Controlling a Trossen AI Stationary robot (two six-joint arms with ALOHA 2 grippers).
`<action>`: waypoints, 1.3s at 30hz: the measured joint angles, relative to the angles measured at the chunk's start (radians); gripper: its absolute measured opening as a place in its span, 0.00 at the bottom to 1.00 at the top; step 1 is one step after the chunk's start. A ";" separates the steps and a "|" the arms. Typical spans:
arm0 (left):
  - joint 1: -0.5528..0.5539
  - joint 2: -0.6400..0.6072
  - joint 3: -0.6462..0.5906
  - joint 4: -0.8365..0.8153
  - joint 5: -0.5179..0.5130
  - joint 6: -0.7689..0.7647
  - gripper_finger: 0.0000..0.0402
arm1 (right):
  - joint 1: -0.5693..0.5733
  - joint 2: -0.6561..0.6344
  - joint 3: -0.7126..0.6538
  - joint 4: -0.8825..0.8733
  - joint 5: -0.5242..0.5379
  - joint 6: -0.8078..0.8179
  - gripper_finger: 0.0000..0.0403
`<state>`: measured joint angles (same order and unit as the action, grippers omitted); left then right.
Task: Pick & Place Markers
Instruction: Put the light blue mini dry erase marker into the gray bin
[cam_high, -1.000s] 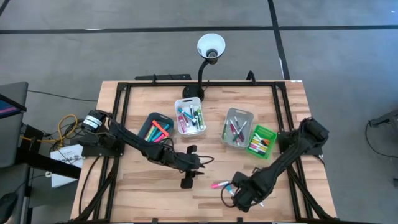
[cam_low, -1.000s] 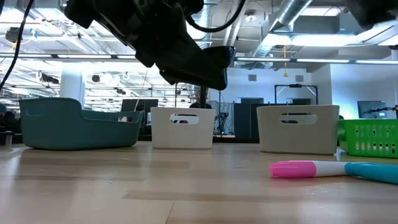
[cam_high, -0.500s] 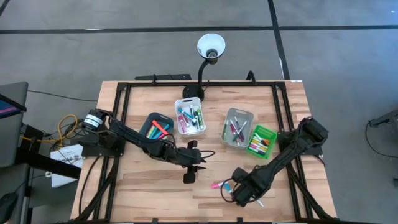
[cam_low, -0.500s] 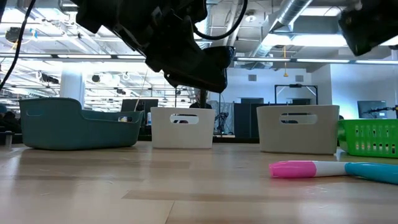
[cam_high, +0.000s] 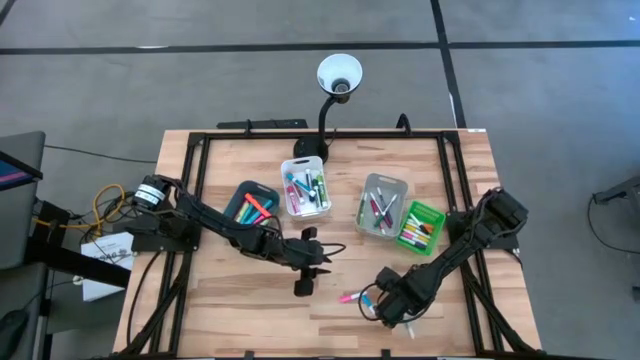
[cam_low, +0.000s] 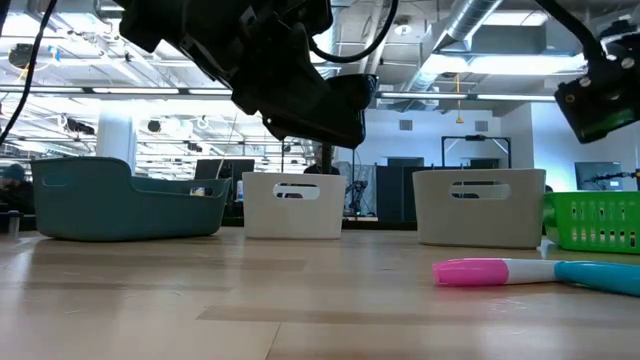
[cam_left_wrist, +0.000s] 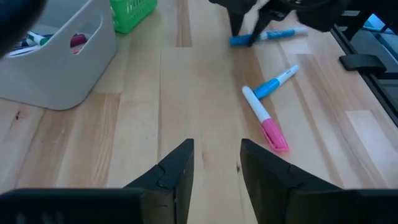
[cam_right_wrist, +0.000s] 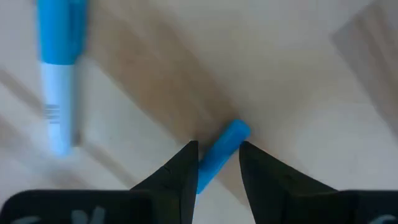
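Blue marker (cam_right_wrist: 219, 155) front and centre in the right wrist view, between the two dark fingers (cam_right_wrist: 180, 167) of the right end effector (cam_high: 388, 308), jaws still part open around its barrel, with its tip poking out over the wood. Beside it in that same view lies a second blue-capped marker (cam_right_wrist: 58, 93) with a white barrel, flat on the bench (cam_high: 240, 300) and not touching the first one. The left wrist camera picks out more loose ones: a pink-capped marker (cam_left_wrist: 265, 119) and a blue-and-white marker (cam_left_wrist: 277, 82) meeting in a V on the boards. The low view shows the pink cap lying flat at the near right. From overhead, all of this sits at the front right of the bench, where the right arm reaches in from the right edge. The left end effector (cam_high: 305, 280) is up off the surface near the front middle, well apart from the loose markers, its fingers (cam_left_wrist: 174, 177) parted with nothing between them but bare wood. Further back stand the bins, each with markers inside: the teal bin (cam_high: 248, 203) to the left, the white bin (cam_high: 304, 186) at centre, the grey bin (cam_high: 383, 204) to its right, and the green bin (cam_high: 421, 228) just beside the grey one. Behind the white bin, at the far edge, a black gooseneck lamp (cam_high: 339, 76) rises with its white shade facing up.
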<state>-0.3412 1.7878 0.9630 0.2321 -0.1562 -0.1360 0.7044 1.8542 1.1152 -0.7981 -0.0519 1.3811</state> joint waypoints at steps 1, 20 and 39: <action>0.000 0.000 0.000 0.000 0.000 0.000 0.32 | 0.000 0.000 -0.001 -0.012 0.000 0.000 0.27; 0.000 0.000 0.000 0.000 0.000 0.000 0.32 | -0.115 -0.026 0.039 -0.016 0.040 -0.084 0.11; 0.000 0.000 0.000 0.000 0.000 0.003 0.32 | -0.482 -0.427 0.107 -0.177 0.610 -0.343 0.12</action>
<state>-0.3412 1.7878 0.9630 0.2325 -0.1559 -0.1326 0.2228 1.4273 1.2221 -0.9754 0.5585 1.0378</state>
